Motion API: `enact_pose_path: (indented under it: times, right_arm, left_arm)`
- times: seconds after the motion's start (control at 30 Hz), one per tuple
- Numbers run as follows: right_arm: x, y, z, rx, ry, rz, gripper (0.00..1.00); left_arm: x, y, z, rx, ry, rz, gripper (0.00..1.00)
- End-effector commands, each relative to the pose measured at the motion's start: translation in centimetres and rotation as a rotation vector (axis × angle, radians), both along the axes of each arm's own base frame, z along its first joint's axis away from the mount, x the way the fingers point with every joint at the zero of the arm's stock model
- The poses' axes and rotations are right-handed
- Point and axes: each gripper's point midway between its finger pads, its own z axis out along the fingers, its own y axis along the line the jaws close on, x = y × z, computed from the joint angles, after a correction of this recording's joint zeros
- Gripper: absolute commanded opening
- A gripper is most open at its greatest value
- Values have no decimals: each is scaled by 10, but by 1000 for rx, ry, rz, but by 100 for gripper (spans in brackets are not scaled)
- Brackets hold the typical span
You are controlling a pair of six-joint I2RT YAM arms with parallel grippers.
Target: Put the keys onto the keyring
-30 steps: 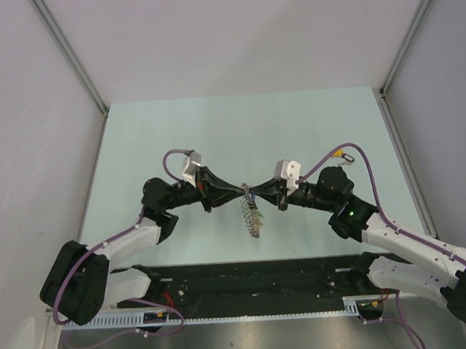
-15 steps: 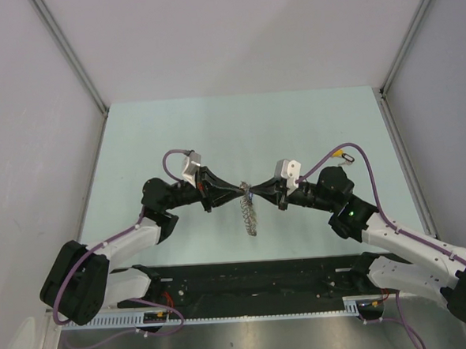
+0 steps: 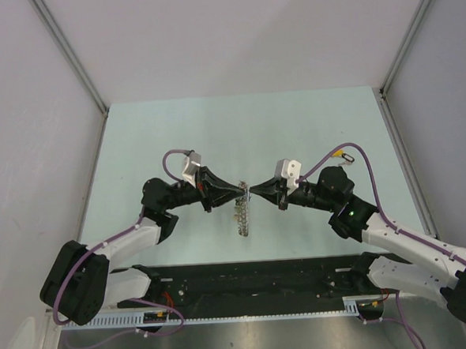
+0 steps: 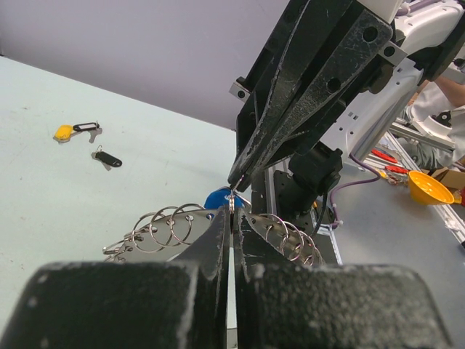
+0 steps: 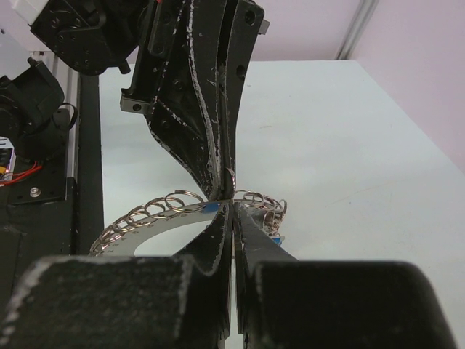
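The keyring (image 3: pixel 242 213), a flat silver band edged with small split rings, hangs over mid-table from my left gripper (image 3: pixel 243 191), which is shut on its band (image 4: pixel 163 231). My right gripper (image 3: pixel 253 192) is shut tip to tip with the left. It pinches the small split ring (image 4: pixel 231 203) of a blue-tagged key (image 4: pixel 216 198) at the band's edge. The band (image 5: pixel 138 224) also shows in the right wrist view, with the blue tag (image 5: pixel 211 209) at my fingertips. A yellow-tagged key (image 3: pixel 338 150) and a black-tagged key (image 3: pixel 348 158) lie at the table's far right.
The two loose keys also show in the left wrist view, the yellow one (image 4: pixel 71 131) and the black one (image 4: pixel 107 158). A black rail (image 3: pixel 247 278) runs along the table's near edge. Grey walls enclose the table on three sides.
The hanging keyring has swung from under the right gripper's tip to the left, under the left gripper's tip. The two tips have stayed where they were.
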Motion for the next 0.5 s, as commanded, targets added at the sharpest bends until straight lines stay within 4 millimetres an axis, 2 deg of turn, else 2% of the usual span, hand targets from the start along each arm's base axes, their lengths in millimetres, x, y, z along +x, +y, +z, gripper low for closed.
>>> enact_pose_path:
  times: [0.0,0.47]
  right_arm:
    - [-4,1,17,41,-31,24,0]
    - [-1,0,16,41,-24,7,0]
  left_arm:
    - [-3,0,27,-56,-87,-14,0]
    - [-3,0,27,-57,-90,-17,0]
